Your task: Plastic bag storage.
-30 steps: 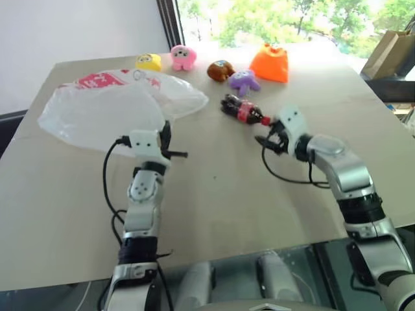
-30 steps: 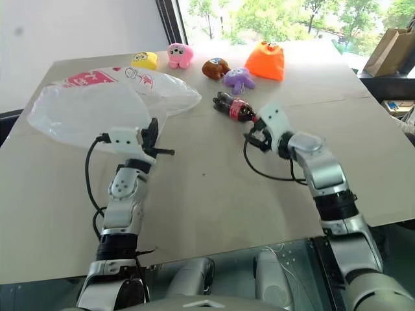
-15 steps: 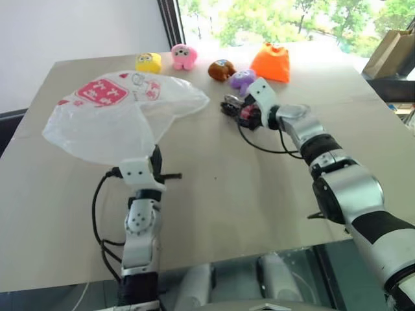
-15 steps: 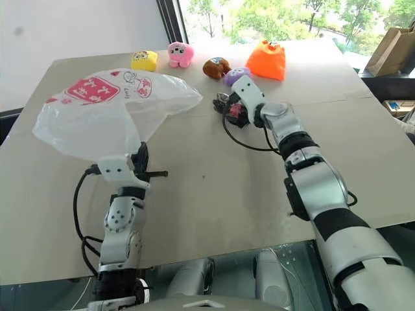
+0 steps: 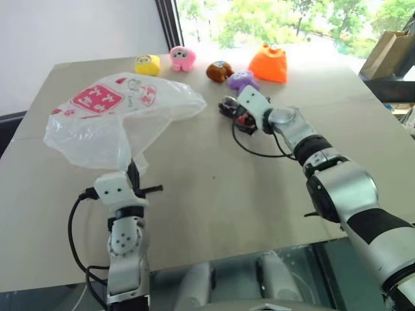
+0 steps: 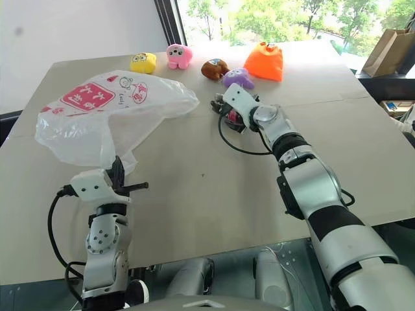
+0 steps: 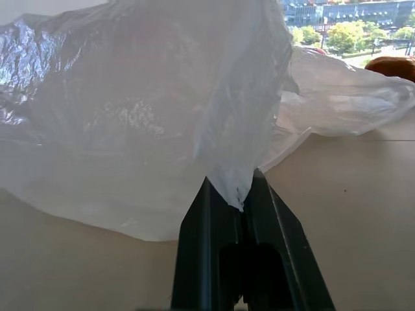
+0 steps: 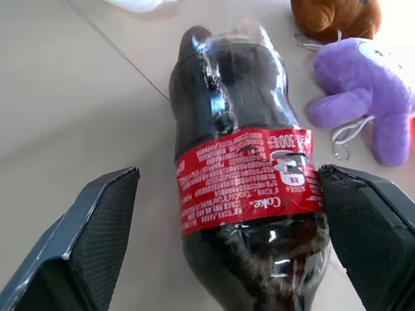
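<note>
1. I am holding the plastic bag (image 5: 110, 116) with my left gripper (image 7: 241, 194), its jaws pinching a fold of the film; the bag is billowing above the surface (image 5: 214, 194) on the left.
2. My right gripper (image 8: 227, 194) is reaching over the cola bottle (image 8: 240, 162), jaws standing wide apart on either side of it.
3. Plush toys (image 5: 183, 57) are lying along the far edge.

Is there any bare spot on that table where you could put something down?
Yes. The table is bare across its near half, between the left hand pinching the plastic bag and the right arm, and along its right side. It is crowded at the far edge: a row of toys and the cola bottle between the right hand's open fingers.
</note>
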`<move>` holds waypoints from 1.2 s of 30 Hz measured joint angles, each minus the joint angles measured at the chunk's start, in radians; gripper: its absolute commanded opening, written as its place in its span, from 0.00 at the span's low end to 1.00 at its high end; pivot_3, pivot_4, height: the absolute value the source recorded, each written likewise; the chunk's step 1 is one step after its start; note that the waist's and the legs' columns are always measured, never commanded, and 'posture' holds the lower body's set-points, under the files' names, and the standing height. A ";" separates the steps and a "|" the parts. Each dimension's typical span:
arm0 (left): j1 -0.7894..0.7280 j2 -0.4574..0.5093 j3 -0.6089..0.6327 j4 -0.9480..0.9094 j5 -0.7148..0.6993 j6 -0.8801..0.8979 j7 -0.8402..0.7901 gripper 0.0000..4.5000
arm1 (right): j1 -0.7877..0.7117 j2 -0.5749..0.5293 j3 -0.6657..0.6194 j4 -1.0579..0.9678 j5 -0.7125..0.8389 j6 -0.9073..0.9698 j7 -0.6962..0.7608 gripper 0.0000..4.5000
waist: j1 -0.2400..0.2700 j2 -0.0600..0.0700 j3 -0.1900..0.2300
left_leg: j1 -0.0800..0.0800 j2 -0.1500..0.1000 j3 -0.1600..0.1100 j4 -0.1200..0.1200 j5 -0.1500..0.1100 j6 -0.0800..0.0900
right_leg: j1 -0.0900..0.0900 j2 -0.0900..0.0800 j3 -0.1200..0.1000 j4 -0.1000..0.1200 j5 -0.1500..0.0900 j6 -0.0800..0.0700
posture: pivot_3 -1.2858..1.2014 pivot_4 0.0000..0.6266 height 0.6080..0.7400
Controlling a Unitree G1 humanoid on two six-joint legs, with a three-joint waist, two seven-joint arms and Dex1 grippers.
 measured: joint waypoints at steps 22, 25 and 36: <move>-0.016 0.007 -0.006 -0.015 0.001 0.022 -0.022 0.00 | -0.055 -0.026 -0.103 -0.064 0.085 0.076 0.250 0.99 | 0.001 0.001 0.001 | -0.001 0.000 0.001 0.000 0.000 0.000 | 0.000 0.000 0.001 -0.001 0.000 0.000 | 0.52 0.24 1.00; -0.016 0.005 -0.007 0.002 0.001 0.022 -0.024 0.00 | -0.043 -0.032 -0.086 -0.075 0.064 0.076 0.224 0.99 | 0.002 0.000 0.000 | -0.001 0.000 0.000 0.000 0.000 0.000 | 0.000 0.000 0.001 -0.001 0.000 0.000 | 0.52 0.24 1.00; -0.037 0.007 -0.026 0.018 0.002 0.021 -0.030 0.00 | -0.017 -0.037 -0.056 -0.051 0.020 0.075 0.115 0.99 | 0.000 0.001 0.001 | -0.001 0.000 0.001 0.000 0.000 0.000 | -0.001 0.000 0.001 -0.001 0.000 0.000 | 0.52 0.24 1.00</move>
